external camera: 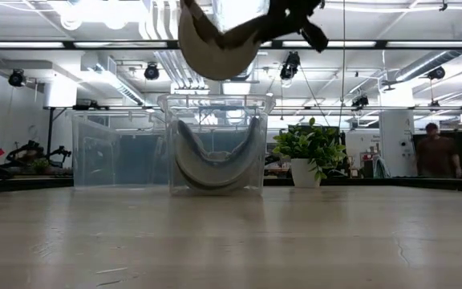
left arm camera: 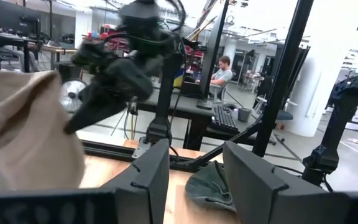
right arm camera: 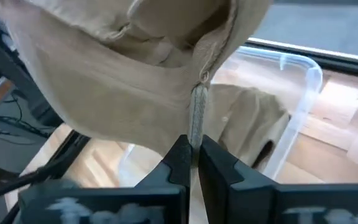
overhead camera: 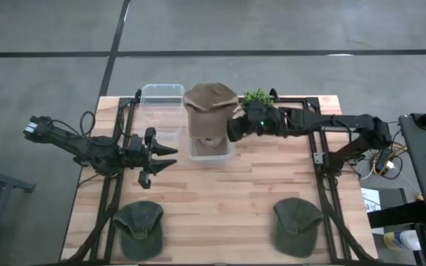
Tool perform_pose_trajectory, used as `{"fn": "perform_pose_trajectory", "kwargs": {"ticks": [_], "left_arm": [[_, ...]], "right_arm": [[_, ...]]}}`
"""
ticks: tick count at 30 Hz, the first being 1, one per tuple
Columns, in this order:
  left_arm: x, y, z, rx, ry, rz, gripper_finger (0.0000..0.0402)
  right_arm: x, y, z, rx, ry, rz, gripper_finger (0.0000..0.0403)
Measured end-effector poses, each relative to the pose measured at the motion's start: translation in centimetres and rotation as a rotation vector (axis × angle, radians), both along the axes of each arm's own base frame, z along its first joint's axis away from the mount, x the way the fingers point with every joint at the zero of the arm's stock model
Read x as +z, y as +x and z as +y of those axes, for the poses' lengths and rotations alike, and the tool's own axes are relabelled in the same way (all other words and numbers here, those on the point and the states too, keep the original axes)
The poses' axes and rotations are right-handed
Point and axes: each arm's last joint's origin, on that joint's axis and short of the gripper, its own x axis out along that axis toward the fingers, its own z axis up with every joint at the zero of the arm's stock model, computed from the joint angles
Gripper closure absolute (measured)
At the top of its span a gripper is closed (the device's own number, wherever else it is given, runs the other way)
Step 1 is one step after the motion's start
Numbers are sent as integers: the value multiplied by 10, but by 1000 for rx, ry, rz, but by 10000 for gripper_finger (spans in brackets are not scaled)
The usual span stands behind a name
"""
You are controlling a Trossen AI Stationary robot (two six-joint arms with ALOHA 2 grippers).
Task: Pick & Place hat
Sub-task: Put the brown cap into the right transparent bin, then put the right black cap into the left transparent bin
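Observation:
My right gripper [overhead camera: 233, 127] is shut on a tan hat [overhead camera: 211, 99] and holds it in the air above a clear bin [overhead camera: 229, 151]. In the low view the tan hat [external camera: 212, 42] hangs high over that bin [external camera: 215, 104], and another tan hat [external camera: 215, 160] lies curled inside it. Two green hats [overhead camera: 139, 225] [overhead camera: 296, 224] lie flat near the table's near edge. My left gripper [overhead camera: 163, 157] waits open over the table, left of the bin. My right gripper [right arm camera: 191, 150] pinches a narrow grey strap [right arm camera: 197, 115] at the tan hat's edge between its two fingertips. The fingers slant down from the table's right. The hat is lifted clear, its crown [right arm camera: 104, 81] bulging out away from the fingers, above the bin.
A second clear bin [overhead camera: 161, 100] stands left of the first, at the far edge. A small potted plant [overhead camera: 257, 96] stands to the right, beside my right arm. Bare wood [overhead camera: 220, 199] lies between the bins and the green hats. People sit at desks beyond the table.

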Motion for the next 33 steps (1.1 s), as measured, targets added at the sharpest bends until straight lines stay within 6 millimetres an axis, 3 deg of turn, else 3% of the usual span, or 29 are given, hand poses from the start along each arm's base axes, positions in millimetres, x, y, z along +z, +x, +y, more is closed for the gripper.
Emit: {"fn": "perform_pose_trajectory", "kwargs": {"ticks": [6, 17, 23, 26, 33], "left_arm": [[0, 0, 0, 0, -2, 2, 257], [-1, 0, 0, -3, -16, 7, 257], [-1, 0, 0, -4, -28, 7, 257], [-1, 0, 0, -4, -31, 8, 257], [-2, 0, 0, -4, -29, 12, 257]], "right_arm": [[-18, 7, -24, 1, 86, 63, 390], [-57, 27, -30, 25, 204, 194, 390], [-64, 31, -31, 27, 213, 212, 386], [-64, 31, -32, 23, 213, 214, 363], [-55, 25, -32, 38, 192, 194, 266]]}}
